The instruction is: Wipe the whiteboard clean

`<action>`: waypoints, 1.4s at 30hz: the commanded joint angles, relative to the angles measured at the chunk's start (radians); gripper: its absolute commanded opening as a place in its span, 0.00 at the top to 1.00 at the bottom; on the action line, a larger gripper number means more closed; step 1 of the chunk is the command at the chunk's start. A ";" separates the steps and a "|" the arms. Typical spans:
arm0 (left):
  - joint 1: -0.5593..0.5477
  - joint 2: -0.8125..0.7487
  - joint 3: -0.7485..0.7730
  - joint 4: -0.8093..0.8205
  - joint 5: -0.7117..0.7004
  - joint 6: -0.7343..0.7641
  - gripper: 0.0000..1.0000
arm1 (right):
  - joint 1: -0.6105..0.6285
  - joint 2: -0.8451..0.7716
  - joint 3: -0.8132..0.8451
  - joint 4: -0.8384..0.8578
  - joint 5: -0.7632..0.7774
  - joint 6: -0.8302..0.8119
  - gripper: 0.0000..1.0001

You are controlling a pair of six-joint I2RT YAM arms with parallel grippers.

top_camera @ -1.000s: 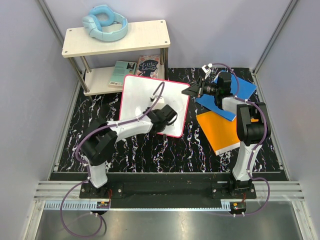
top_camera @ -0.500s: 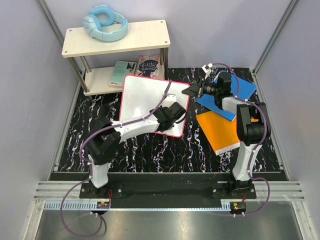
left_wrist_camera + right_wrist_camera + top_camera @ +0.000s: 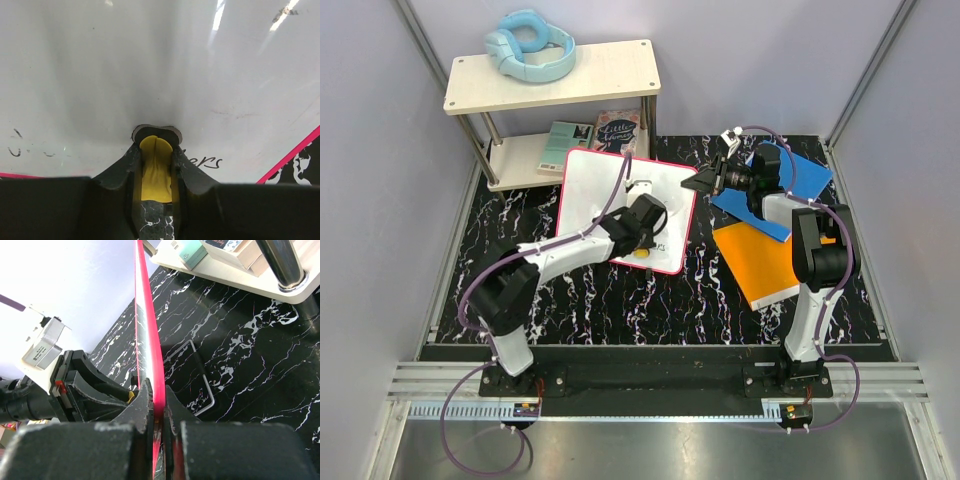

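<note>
Up and to the left goes the left hand since half a second ago, off the board's right-hand part and in toward its middle. Its fingers are clamped on a yellow wiper, and the left wrist view shows the tips pressed right down onto the white surface. The whiteboard stands at a slant on the black marbled desk, its far edge just in front of the wooden shelf and its right edge near the blue book. Dark handwriting shows just right of the fingers, with a few faint marks out at the left, close to the pink border. Over on the other side, the right hand has the board's right edge pinched between its fingers, and the right wrist view has that red rim running straight into the grip. An orange book sits just nearer than the blue one, beside the right arm. Blue headphones rest on the shelf's top, and two paperbacks lie on its lower level.
</note>
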State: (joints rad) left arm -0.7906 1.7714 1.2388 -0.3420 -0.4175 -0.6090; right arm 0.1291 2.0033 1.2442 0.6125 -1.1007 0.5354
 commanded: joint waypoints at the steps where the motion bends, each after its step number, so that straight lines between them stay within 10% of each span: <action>1: 0.065 -0.007 -0.036 0.107 0.028 0.032 1.00 | 0.047 -0.018 -0.011 0.020 -0.114 -0.101 1.00; 26: 0.021 -0.119 -0.231 -0.272 0.310 -0.029 0.48 | 0.049 -0.026 -0.011 0.012 -0.113 -0.104 1.00; 37: 0.019 -0.078 -0.216 -0.290 0.263 -0.029 0.49 | 0.050 -0.026 -0.009 0.012 -0.116 -0.103 1.00; 42: 0.017 -0.066 -0.190 -0.295 0.246 -0.020 0.67 | 0.053 -0.026 -0.009 0.010 -0.117 -0.101 1.00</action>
State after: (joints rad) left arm -0.7712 1.6974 1.0134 -0.6300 -0.1452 -0.6353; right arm 0.1352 2.0033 1.2442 0.6209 -1.1187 0.5362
